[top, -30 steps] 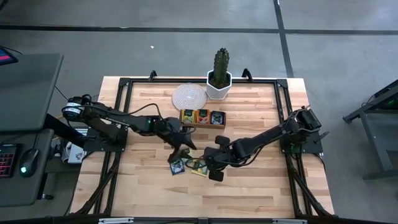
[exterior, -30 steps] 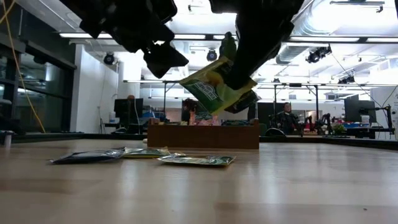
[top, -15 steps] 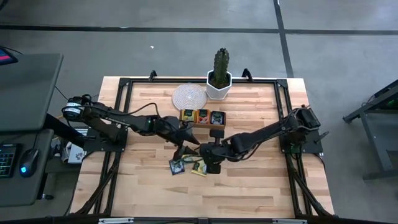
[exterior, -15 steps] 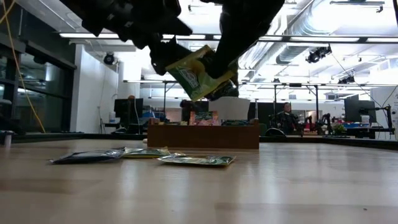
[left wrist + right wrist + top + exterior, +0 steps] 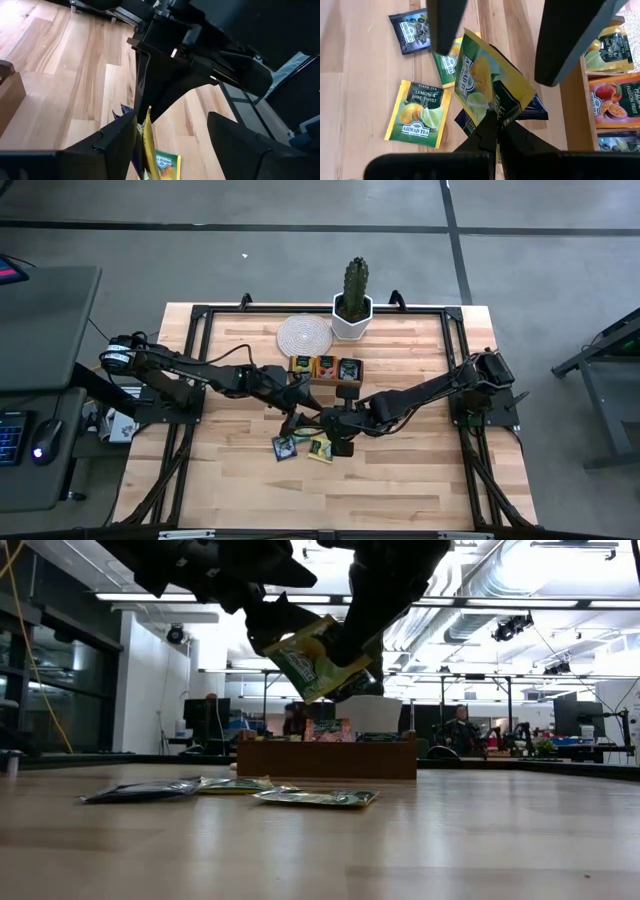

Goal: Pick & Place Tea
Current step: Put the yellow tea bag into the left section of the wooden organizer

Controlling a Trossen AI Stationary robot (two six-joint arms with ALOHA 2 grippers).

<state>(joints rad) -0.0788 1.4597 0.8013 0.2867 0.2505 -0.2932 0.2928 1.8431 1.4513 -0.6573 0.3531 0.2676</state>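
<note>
Wood-plank table (image 5: 400, 470) with a black frame, and both arms meet right in the middle of it. At the far edge sit a cactus (image 5: 355, 283) in a white pot and a round woven coaster (image 5: 304, 334), with the tray (image 5: 325, 369) just near of them, packets standing in its compartments.

Right gripper (image 5: 496, 131) is pinched tight on a corner of a yellow-green tea packet (image 5: 487, 86), holding it up in the air, tilted, well above the table. In the low view that packet (image 5: 312, 657) hangs between the two dark grippers. Left gripper (image 5: 172, 135) is right there with its fingers spread wide on either side of the packet's edge, not clamped on anything.

Below them on the table lie the loose ones: a lemon and lime packet (image 5: 418, 114) lying flat, a dark packet (image 5: 411, 30) just beside it, and another green one (image 5: 445, 67) partly hidden behind the lifted packet. From above, these (image 5: 303, 448) show just near of the grippers.
</note>
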